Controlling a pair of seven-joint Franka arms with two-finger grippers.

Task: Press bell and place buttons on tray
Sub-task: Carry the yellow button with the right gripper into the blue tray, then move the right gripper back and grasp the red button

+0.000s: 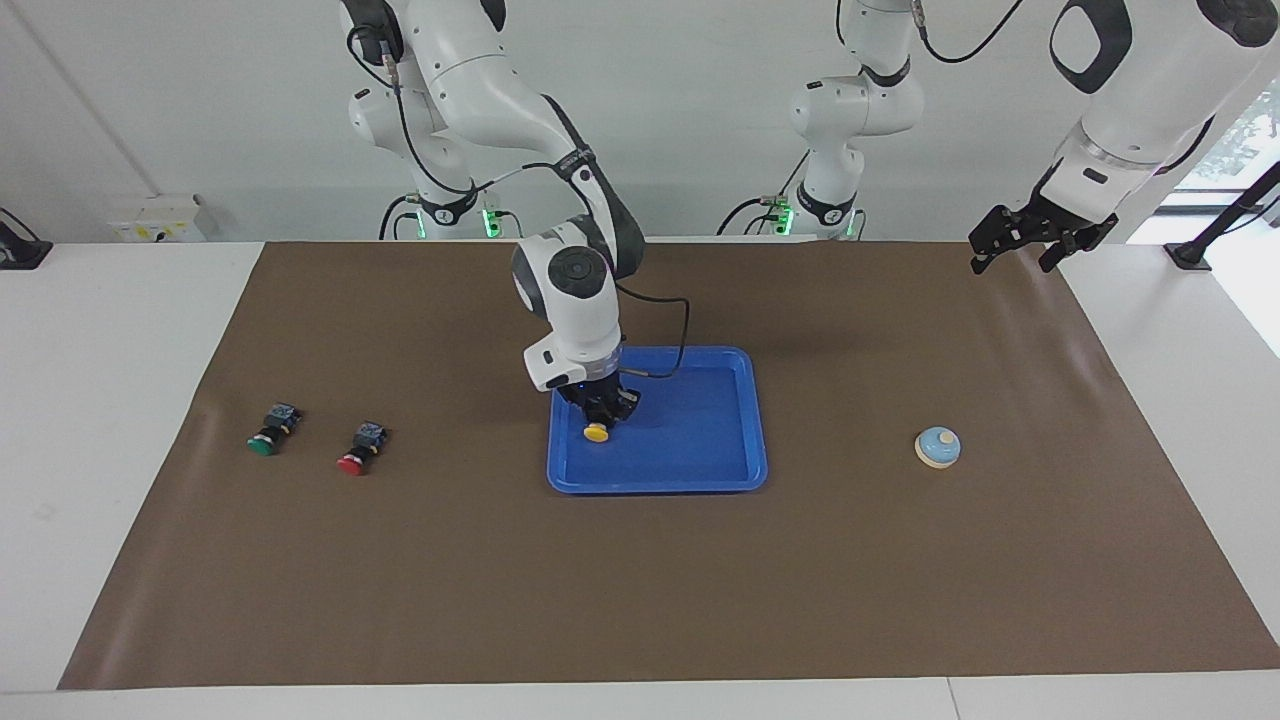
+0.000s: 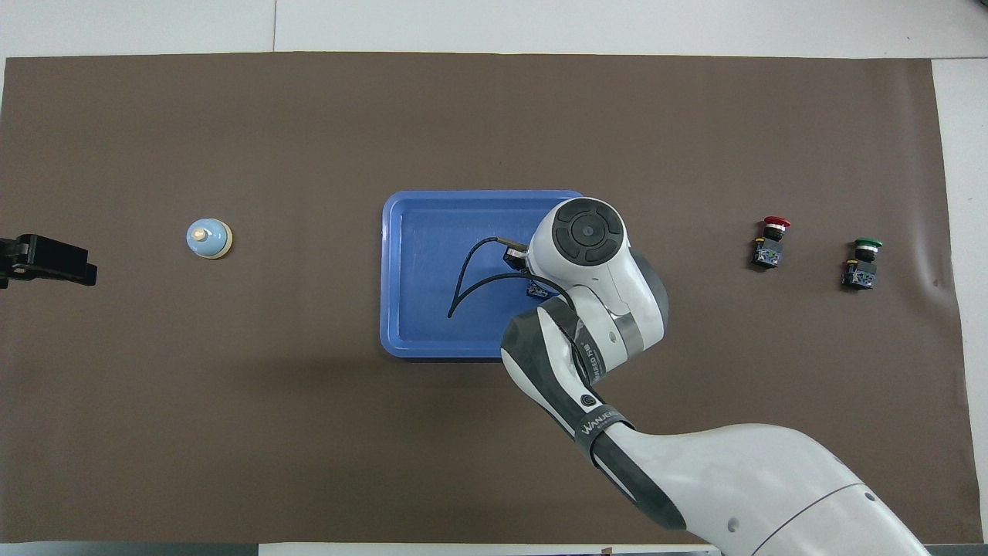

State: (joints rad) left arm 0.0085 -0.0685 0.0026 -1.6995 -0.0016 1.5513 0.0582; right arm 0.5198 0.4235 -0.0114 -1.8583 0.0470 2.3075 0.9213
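Note:
The blue tray [image 1: 700,475] lies in the middle of the brown mat. My right gripper [image 1: 603,415] is low inside the tray, at its right-arm end, shut on the yellow button [image 1: 597,432], whose cap points away from the robots. In the overhead view the right wrist hides this gripper and button over the tray [image 2: 432,232]. The red button [image 1: 360,448] [image 2: 770,241] and green button [image 1: 270,432] [image 2: 863,262] lie on the mat toward the right arm's end. The bell [image 1: 938,446] [image 2: 208,238] stands toward the left arm's end. My left gripper [image 1: 1012,262] [image 2: 54,262] waits open and raised over the mat's edge.
A black cable [image 2: 463,286] from the right wrist hangs over the tray's floor. The brown mat [image 1: 640,600] covers most of the white table. The green button lies closest to the mat's end.

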